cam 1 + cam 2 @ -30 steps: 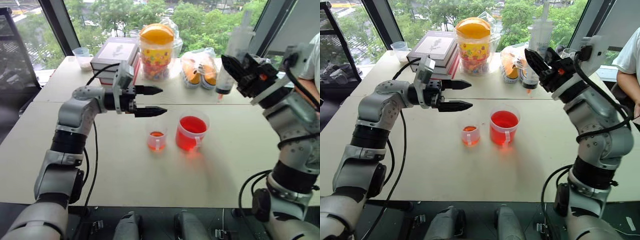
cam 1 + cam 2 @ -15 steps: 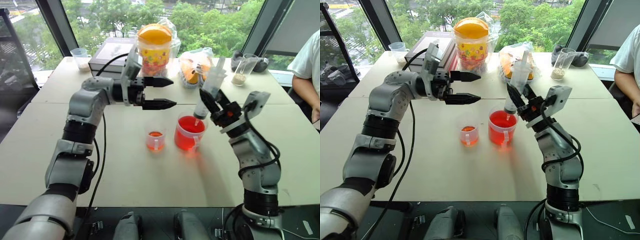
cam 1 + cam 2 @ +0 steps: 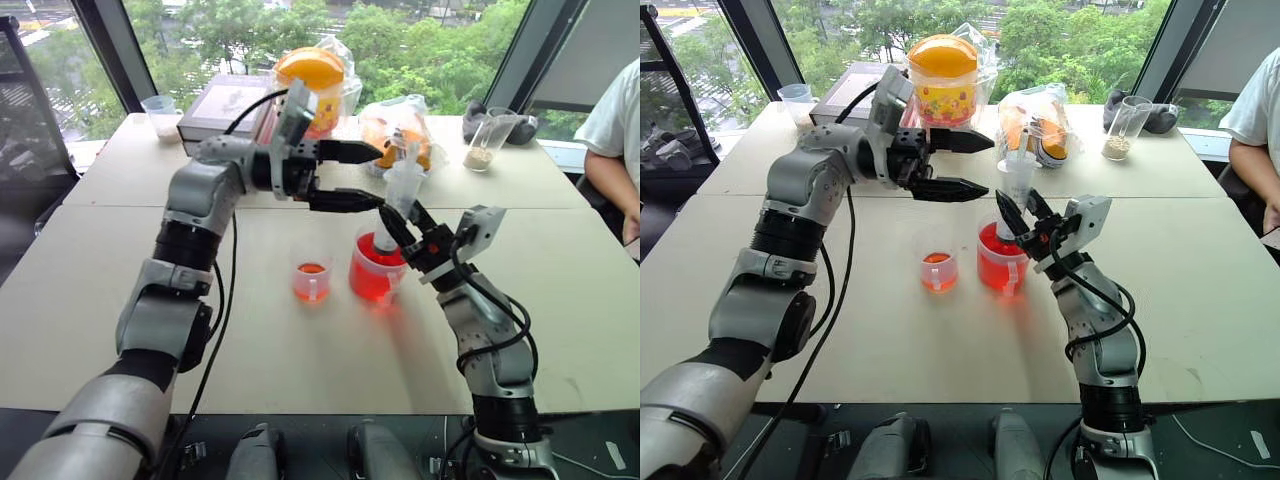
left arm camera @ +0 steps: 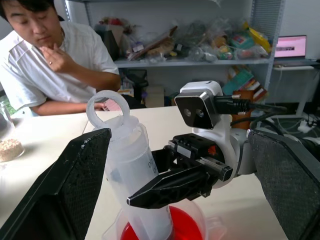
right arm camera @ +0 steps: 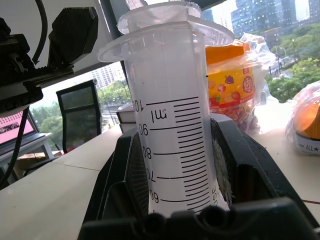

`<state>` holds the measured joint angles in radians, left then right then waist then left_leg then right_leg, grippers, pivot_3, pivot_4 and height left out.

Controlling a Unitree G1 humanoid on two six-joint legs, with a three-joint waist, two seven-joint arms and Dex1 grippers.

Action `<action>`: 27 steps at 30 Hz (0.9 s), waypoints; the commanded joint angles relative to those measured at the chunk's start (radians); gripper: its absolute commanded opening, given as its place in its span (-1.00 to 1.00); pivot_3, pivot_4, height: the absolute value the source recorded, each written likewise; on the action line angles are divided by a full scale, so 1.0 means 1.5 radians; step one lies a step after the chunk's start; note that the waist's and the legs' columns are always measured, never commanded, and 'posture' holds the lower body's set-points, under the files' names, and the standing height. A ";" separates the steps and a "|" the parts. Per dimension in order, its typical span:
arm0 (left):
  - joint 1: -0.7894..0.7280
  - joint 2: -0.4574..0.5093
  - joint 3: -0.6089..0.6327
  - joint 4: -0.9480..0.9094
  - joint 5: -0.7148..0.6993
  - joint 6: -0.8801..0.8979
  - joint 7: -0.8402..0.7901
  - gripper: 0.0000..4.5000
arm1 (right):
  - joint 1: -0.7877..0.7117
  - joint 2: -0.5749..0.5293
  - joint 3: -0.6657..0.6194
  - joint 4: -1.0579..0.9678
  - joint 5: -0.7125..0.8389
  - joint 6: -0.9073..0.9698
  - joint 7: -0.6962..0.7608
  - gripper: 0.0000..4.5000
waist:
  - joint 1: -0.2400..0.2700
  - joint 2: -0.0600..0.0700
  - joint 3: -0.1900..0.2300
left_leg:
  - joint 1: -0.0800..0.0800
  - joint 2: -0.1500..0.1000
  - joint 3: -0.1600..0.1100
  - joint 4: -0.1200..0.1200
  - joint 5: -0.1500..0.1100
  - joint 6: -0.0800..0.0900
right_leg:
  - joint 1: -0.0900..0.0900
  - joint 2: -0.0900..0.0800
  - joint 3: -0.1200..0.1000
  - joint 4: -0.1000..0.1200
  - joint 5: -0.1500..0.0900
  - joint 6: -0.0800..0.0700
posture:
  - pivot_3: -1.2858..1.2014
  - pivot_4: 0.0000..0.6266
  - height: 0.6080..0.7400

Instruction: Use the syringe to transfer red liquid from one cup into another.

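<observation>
My right gripper [image 3: 402,224] is shut on the barrel of the clear syringe [image 3: 392,212], which stands tilted with its tip down inside the larger handled cup [image 3: 358,285]. That cup holds red liquid [image 3: 998,244]. Just to its left stands the small narrow cup [image 3: 312,281] with a little red liquid in the bottom. My left gripper [image 3: 378,178] is open and level. In the left wrist view, the syringe's [image 4: 134,165] white plunger ring [image 4: 107,107] rises between the left fingers, close to one of them. The printed scale [image 5: 175,150] shows in the right wrist view.
Along the table's back stand a stack of books [image 3: 225,100], a candy jar with an orange lid [image 3: 312,78], a plastic bag of orange things [image 3: 395,125], a tumbler with beige powder [image 3: 481,142] and a small cup [image 3: 162,113]. A person [image 3: 618,130] sits at the right.
My right arm has come down and left, lowering the syringe until its tip is in the handled cup. My left gripper has moved right, still open, up to the plunger end.
</observation>
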<state>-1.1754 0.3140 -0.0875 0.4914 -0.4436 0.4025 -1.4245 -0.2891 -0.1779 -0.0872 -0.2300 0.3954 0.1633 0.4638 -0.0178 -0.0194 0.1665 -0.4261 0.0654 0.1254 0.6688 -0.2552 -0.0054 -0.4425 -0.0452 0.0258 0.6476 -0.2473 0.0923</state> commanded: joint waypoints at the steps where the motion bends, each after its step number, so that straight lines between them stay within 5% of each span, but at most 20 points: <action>1: -0.032 -0.010 0.002 0.010 0.006 -0.024 -0.009 1.00 | 0.000 -0.006 0.010 -0.028 -0.007 -0.020 0.002 -0.38 | 0.000 0.000 0.000 | 0.000 0.000 0.000 0.000 0.000 0.000 | 0.000 0.000 0.000 0.000 0.000 0.000 | 0.03 -0.52 1.00; 13: -0.066 -0.064 -0.012 0.098 0.041 -0.070 -0.028 1.00 | -0.003 -0.021 0.033 -0.056 -0.023 -0.018 0.004 -0.38 | 0.000 0.000 0.000 | 0.000 0.000 0.000 0.000 0.000 0.000 | 0.000 0.000 0.000 0.000 0.000 0.000 | 0.03 -0.52 1.00; 16: -0.076 -0.074 -0.001 0.112 0.035 -0.065 -0.028 0.68 | -0.004 -0.023 0.034 -0.056 -0.024 -0.018 0.003 -0.38 | 0.001 0.000 0.000 | 0.000 0.000 0.000 0.000 0.000 0.000 | 0.000 0.000 0.000 0.000 0.000 0.000 | 0.03 -0.52 1.00; 23: -0.093 -0.085 0.020 0.132 0.031 -0.067 -0.019 -0.87 | -0.002 -0.026 0.041 -0.054 -0.025 -0.016 0.008 -0.38 | 0.000 0.000 0.000 | 0.000 0.000 -0.001 0.000 0.000 0.000 | 0.000 0.000 0.000 0.000 0.000 0.000 | 0.03 -0.52 1.00; 27: -0.099 -0.087 0.031 0.133 0.033 -0.074 -0.004 -0.97 | 0.003 -0.027 0.045 -0.052 -0.023 -0.012 0.013 -0.38 | 0.001 0.000 0.000 | 0.000 0.000 0.000 0.000 0.000 0.000 | 0.000 0.000 0.000 0.000 0.000 0.000 | 0.03 -0.52 1.00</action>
<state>-1.2748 0.2007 -0.0582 0.7085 -0.3822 0.3081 -1.4328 -0.2814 -0.2180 -0.0276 -0.2732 0.3535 0.1581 0.4773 -0.0159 -0.0197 0.1666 -0.4264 0.0651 0.1247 0.6689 -0.2553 -0.0052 -0.4424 -0.0453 0.0257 0.6472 -0.2474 0.0923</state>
